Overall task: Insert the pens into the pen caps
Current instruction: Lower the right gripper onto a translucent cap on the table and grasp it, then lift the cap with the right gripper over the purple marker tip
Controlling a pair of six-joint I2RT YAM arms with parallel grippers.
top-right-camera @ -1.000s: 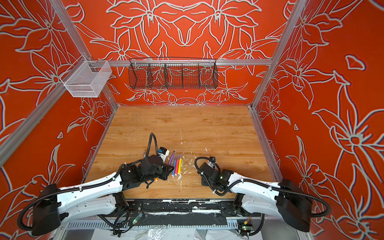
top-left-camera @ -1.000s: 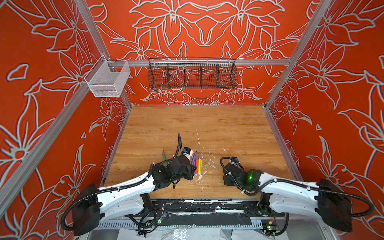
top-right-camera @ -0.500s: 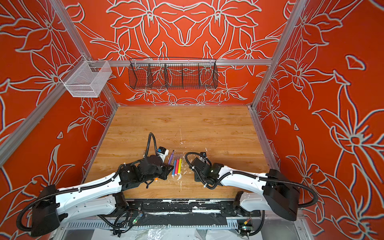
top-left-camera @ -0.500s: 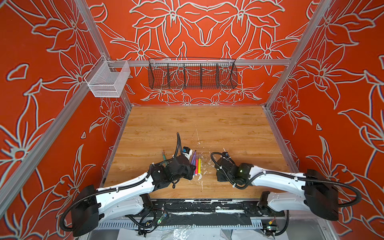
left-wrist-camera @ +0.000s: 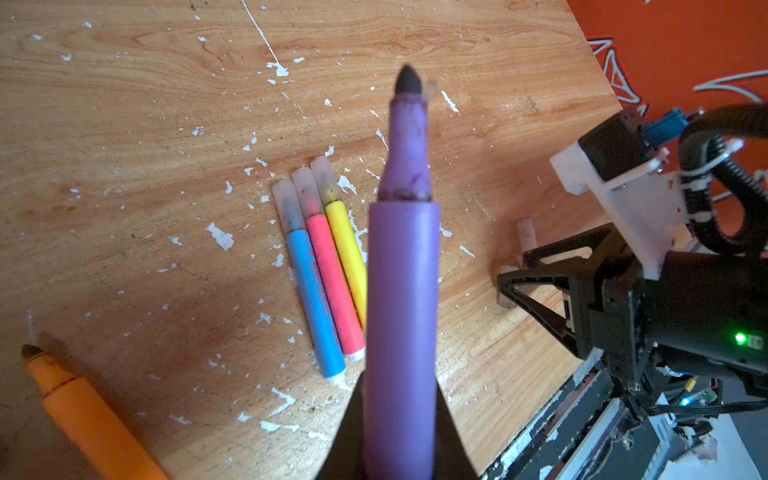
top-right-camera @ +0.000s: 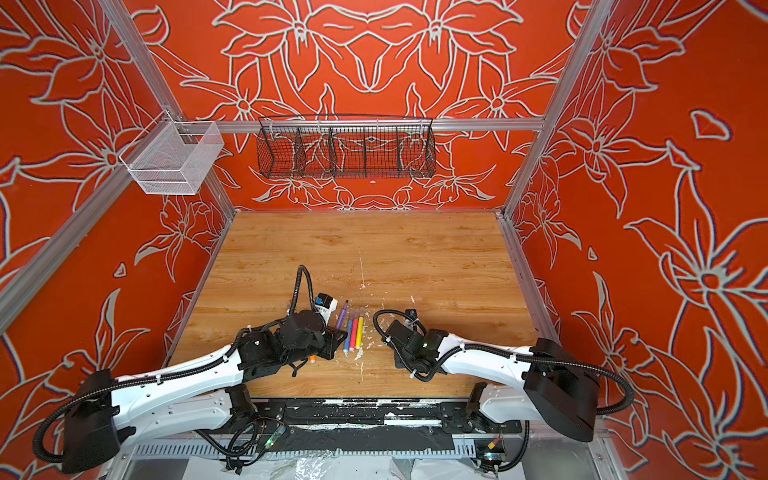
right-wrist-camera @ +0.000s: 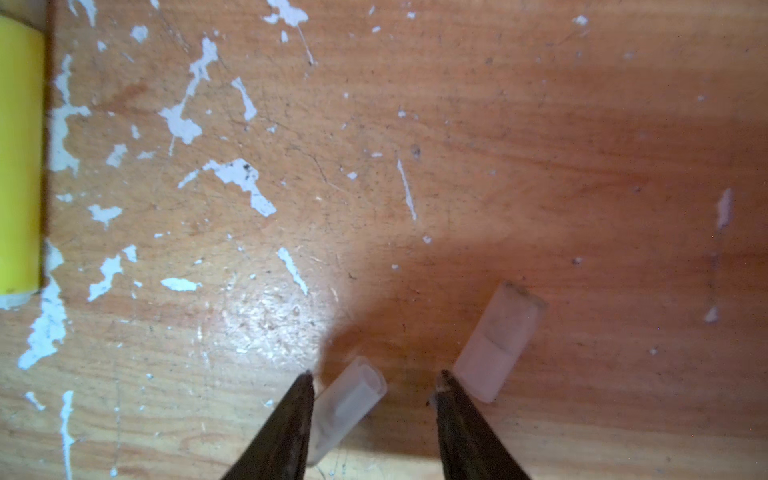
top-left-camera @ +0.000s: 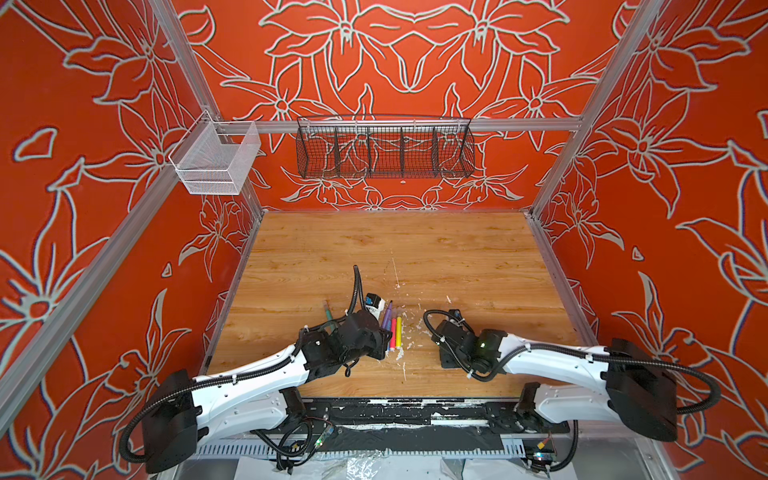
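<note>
- Our left hand (left-wrist-camera: 400, 399) grips the purple pen (left-wrist-camera: 402, 270); it could tilt in that hold.
- Our right hand (right-wrist-camera: 374, 376), open, straddles a clear cap (right-wrist-camera: 349, 403) off-centre; closing may flick it away.

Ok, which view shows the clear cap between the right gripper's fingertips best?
The right wrist view: the clear cap lies close up between the open fingertips of the right gripper. The left wrist view shows only a pale sliver beside that gripper; in both top views it cannot be made out.
</note>
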